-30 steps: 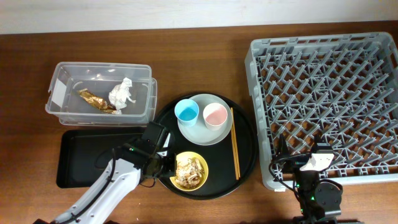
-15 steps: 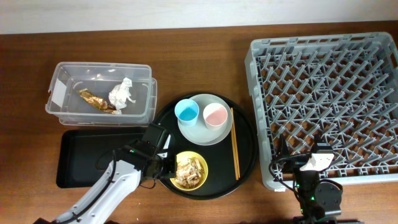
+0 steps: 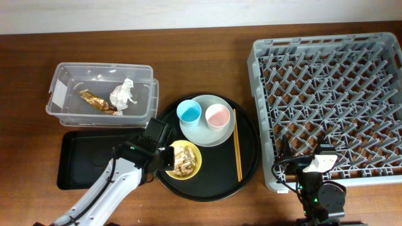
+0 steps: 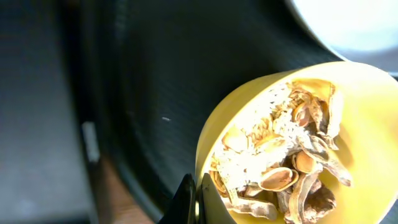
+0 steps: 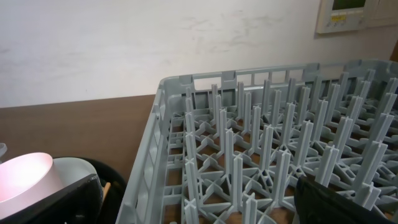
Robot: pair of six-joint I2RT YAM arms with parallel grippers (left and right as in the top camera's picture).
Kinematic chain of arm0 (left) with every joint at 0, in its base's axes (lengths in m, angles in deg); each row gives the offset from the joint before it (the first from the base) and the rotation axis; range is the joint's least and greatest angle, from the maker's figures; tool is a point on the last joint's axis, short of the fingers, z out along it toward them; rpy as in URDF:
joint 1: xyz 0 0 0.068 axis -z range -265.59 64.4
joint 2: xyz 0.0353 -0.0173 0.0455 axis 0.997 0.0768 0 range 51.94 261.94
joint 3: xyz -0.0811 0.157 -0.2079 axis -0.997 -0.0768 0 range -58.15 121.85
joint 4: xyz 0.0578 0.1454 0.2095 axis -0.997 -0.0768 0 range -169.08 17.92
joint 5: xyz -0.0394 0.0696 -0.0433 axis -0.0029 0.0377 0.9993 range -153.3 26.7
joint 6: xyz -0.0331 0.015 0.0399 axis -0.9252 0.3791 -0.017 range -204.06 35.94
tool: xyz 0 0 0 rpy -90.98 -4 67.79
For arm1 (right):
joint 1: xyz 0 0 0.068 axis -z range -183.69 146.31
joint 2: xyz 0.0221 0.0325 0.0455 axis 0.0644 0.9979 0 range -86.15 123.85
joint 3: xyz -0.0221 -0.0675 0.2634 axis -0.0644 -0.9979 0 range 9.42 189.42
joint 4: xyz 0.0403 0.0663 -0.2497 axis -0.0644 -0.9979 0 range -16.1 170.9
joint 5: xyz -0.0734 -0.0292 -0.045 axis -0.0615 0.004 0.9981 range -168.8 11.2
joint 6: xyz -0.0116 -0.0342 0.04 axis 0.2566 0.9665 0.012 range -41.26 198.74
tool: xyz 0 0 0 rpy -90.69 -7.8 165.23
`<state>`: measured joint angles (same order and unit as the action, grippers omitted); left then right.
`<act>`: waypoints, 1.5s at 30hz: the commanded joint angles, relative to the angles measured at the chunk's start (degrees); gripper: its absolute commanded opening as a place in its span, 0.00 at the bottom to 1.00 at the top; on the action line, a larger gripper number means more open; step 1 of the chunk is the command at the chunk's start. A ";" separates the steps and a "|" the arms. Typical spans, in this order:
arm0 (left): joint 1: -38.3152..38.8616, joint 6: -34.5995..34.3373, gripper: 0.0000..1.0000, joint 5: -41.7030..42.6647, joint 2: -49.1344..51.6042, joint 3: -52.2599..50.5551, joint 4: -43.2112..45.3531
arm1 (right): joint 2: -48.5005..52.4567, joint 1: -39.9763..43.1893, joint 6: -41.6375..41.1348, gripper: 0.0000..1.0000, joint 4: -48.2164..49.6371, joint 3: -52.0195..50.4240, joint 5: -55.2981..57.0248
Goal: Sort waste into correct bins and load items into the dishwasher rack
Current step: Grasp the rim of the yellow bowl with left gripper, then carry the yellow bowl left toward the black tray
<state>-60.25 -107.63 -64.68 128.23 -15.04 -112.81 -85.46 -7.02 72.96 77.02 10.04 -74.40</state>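
Note:
My left gripper (image 3: 164,157) is shut on the left rim of the yellow bowl (image 3: 186,159), which holds beige-brown food scraps (image 3: 183,162) over the left part of the round black tray (image 3: 248,169). The left wrist view shows the fingers (image 4: 194,200) pinching the bowl's rim (image 4: 348,87) beside the scraps (image 4: 280,168). The blue cup (image 3: 188,112) and pink cup (image 3: 217,116) stand on the pale plate (image 3: 202,134). Chopsticks (image 3: 237,150) lie to its right. The tissue (image 3: 123,94) and foil wrapper (image 3: 97,101) lie in the clear tub (image 3: 63,113). My right gripper (image 3: 312,164) is open and empty at the near edge of the dishwasher rack (image 3: 326,94).
The flat black tray (image 3: 88,157) lies left of the round tray, level with the bowl and under my left arm. The right wrist view shows the rack's pegs (image 5: 261,155), the pink cup (image 5: 25,177) at far left and a wall behind.
My left gripper has moved the yellow bowl up and to the left, toward the round tray's left edge. The right arm has not moved.

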 commanded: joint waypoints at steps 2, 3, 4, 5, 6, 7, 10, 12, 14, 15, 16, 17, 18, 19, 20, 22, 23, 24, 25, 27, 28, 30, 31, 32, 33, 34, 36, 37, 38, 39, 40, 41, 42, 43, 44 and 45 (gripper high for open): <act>0.11 0.04 0.06 -9.60 -0.02 1.31 0.02 | -0.33 0.42 0.22 0.99 -0.42 -0.31 -0.11; 0.11 0.04 0.16 -9.60 -0.02 1.31 0.00 | -0.33 0.42 0.24 0.99 -0.42 -0.31 -0.11; 0.11 0.07 0.26 -9.62 -0.02 1.31 0.00 | -0.33 0.42 0.24 0.99 -0.42 -0.31 -0.11; 0.11 0.07 0.34 -9.64 -0.02 1.31 0.20 | -0.33 0.42 0.22 0.99 -0.42 -0.31 -0.11; 0.11 0.04 0.35 -9.62 -0.02 1.60 0.42 | -0.33 0.42 0.24 0.99 -0.42 -0.31 -0.11; 0.11 0.07 0.35 -9.62 -0.02 2.01 0.39 | -0.33 0.42 0.24 0.99 -0.42 -0.31 -0.11; 0.15 0.04 0.33 -5.33 -0.42 9.31 -3.43 | -0.33 0.42 0.22 0.99 -0.42 -0.31 -0.11; 0.79 0.02 0.25 3.15 -0.42 13.46 -5.62 | -0.33 0.42 0.24 0.99 -0.42 -0.31 -0.11; 3.72 -1.49 0.21 6.51 -0.07 13.25 -5.20 | -0.33 0.42 0.24 0.99 -0.42 -0.31 -0.11; 6.05 -2.27 0.21 6.08 0.55 12.85 -4.94 | -0.33 0.42 0.24 0.99 -0.42 -0.31 -0.11; 8.00 -2.78 0.21 5.92 1.31 12.48 -4.26 | -0.33 0.42 0.24 0.99 -0.42 -0.31 -0.11; 10.08 -2.80 0.21 5.90 2.56 12.00 -2.80 | -0.33 0.42 0.24 0.99 -0.42 -0.31 -0.11; 12.66 -2.80 0.21 5.90 4.37 11.74 -1.38 | -0.33 0.42 0.24 0.99 -0.42 -0.31 -0.11; 14.08 -2.80 0.21 5.62 5.77 11.72 -0.68 | -0.33 0.42 0.24 0.99 -0.42 -0.31 -0.11; 15.41 -2.80 0.21 4.26 7.32 11.72 -0.20 | -0.33 0.42 0.22 0.99 -0.42 -0.31 -0.11; 16.96 -3.87 0.21 0.24 10.14 11.72 -0.24 | -0.33 0.42 0.24 0.99 -0.42 -0.31 -0.11; 17.05 -3.87 0.21 -0.28 11.30 11.72 -0.22 | -0.33 0.42 0.22 0.99 -0.42 -0.31 -0.11; 17.05 -3.87 0.21 -0.63 12.02 11.72 -0.22 | -0.33 0.42 0.22 0.99 -0.42 -0.31 -0.11; 17.05 -4.11 0.21 -1.33 12.37 11.72 -0.26 | -0.33 0.42 0.24 0.99 -0.42 -0.31 -0.11; 17.05 -4.26 0.21 -4.74 12.41 11.72 -0.20 | -0.33 0.42 0.24 0.99 -0.42 -0.31 -0.11; 17.05 -4.26 0.21 -5.09 12.41 11.72 -0.22 | -0.33 0.42 0.24 0.99 -0.42 -0.31 -0.11; 17.05 -4.26 0.22 -5.07 12.41 11.72 -0.26 | -0.33 0.42 0.24 0.99 -0.42 -0.31 -0.11; 17.05 -4.26 0.22 -5.07 12.44 11.56 -0.31 | -0.33 0.42 0.22 0.99 -0.42 -0.31 -0.11; 17.05 -4.26 0.22 -5.07 12.50 11.17 -0.26 | -0.33 0.42 0.24 0.99 -0.42 -0.31 -0.11; 17.07 -4.26 0.22 -4.85 13.00 11.02 -0.31 | -0.33 0.42 0.24 0.99 -0.42 -0.31 -0.11; 17.16 -4.26 0.22 -4.66 13.60 10.97 -0.24 | -0.33 0.42 0.24 0.99 -0.42 -0.31 -0.11; 18.16 -4.28 0.22 -4.44 16.09 10.97 0.96 | -0.33 0.42 0.24 0.99 -0.42 -0.31 -0.11; 18.51 -4.28 0.22 -4.46 16.92 10.97 1.40 | -0.33 0.42 0.24 0.99 -0.42 -0.31 -0.11; 18.53 -4.33 0.22 -4.44 17.35 10.97 1.60 | -0.33 0.42 0.24 0.99 -0.42 -0.31 -0.11; 18.53 -5.11 0.22 -4.48 17.42 10.97 1.57 | -0.33 0.42 0.24 0.99 -0.42 -0.31 -0.11; 18.53 -5.16 0.22 -4.48 17.42 10.97 1.57 | -0.33 0.42 0.24 0.99 -0.42 -0.31 -0.11; 18.53 -5.16 0.22 -4.48 17.49 10.97 1.53 | -0.33 0.42 0.24 0.99 -0.42 -0.31 -0.11; 18.53 -5.16 0.22 -4.48 17.62 10.97 1.53 | -0.33 0.42 0.24 0.99 -0.42 -0.31 -0.11; 18.53 -5.16 0.22 -4.48 17.90 10.97 1.55 | -0.33 0.42 0.24 0.99 -0.42 -0.31 -0.11; 18.53 -5.16 0.22 -4.48 18.25 10.97 1.55 | -0.33 0.42 0.24 0.99 -0.42 -0.31 -0.11; 18.53 -5.16 0.20 -4.48 18.53 10.97 1.57 | -0.33 0.42 0.22 0.99 -0.42 -0.31 -0.11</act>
<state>-41.83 -112.20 -68.71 145.37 -3.54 -111.43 -85.46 -7.02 72.98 77.02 10.04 -74.40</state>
